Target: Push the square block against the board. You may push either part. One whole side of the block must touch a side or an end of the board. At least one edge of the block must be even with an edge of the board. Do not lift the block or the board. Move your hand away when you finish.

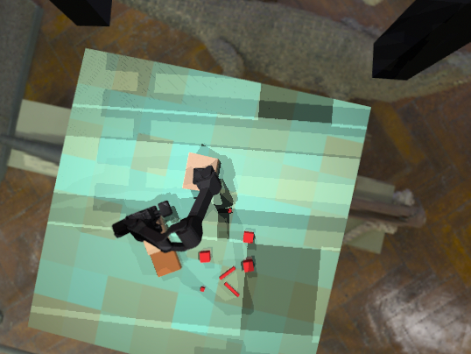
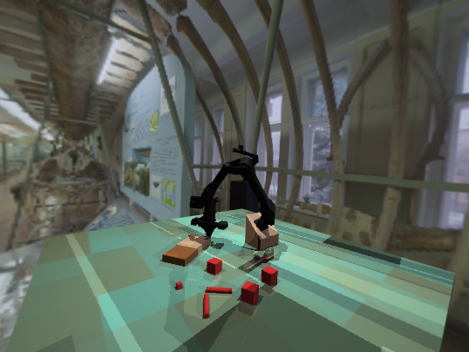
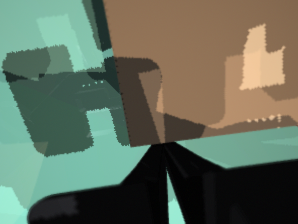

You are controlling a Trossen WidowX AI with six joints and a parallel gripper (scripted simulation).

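Observation:
The orange-brown square block (image 1: 166, 264) (image 2: 180, 254) lies flat at one end of the pale tan board (image 1: 151, 248) (image 2: 191, 243) (image 3: 195, 45). In the top and exterior views their facing sides look close together or touching; a thin gap cannot be ruled out. Their left edges look nearly in line in the top view; the arm hides part of the joint and much of the board. The block is not in the wrist view. My gripper (image 2: 208, 236) (image 3: 162, 144) is shut and empty, pointing down. Its tips are low, at or very near the board's edge close to a corner, at the end away from the block.
Red cubes (image 1: 205, 257) (image 1: 249, 237) (image 1: 248, 265) and two red sticks (image 1: 228, 272) (image 1: 231, 289) lie right of the block. Tiny red cubes (image 1: 202, 289) (image 1: 229, 210) (image 2: 190, 235) lie around. A pale wedge-shaped piece (image 1: 191, 168) (image 2: 253, 231) stands by the arm's base.

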